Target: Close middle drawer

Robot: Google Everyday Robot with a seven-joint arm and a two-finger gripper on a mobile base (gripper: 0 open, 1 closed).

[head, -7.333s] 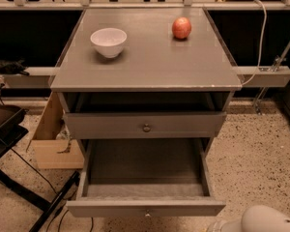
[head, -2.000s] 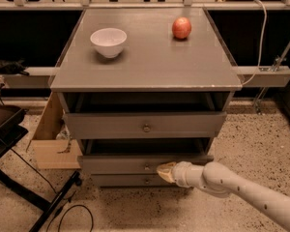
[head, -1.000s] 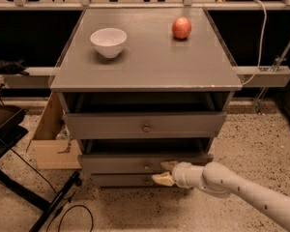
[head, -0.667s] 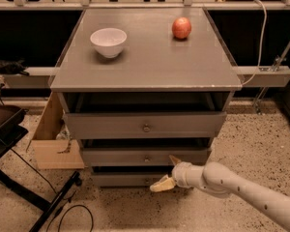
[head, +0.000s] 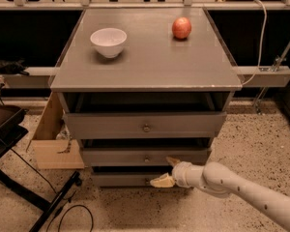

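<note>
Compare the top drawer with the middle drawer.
The top drawer has a taller, wider front, while the middle drawer has a lower, narrower one. The open gripper sits at the middle drawer's lower edge, right of its knob; nothing is near the top drawer. Both drawers are grey, with one small round knob at the centre of the front.

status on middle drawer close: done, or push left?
Mostly done: the grey wooden middle drawer with the small round dark knob sits in, its front about level with that of the grey top drawer. In hand: the cream two-finger gripper is open just before its lower edge, right of the knob, holding nothing. Left: maybe a last nudge, as full seating cannot be judged, then retract the arm.
</note>
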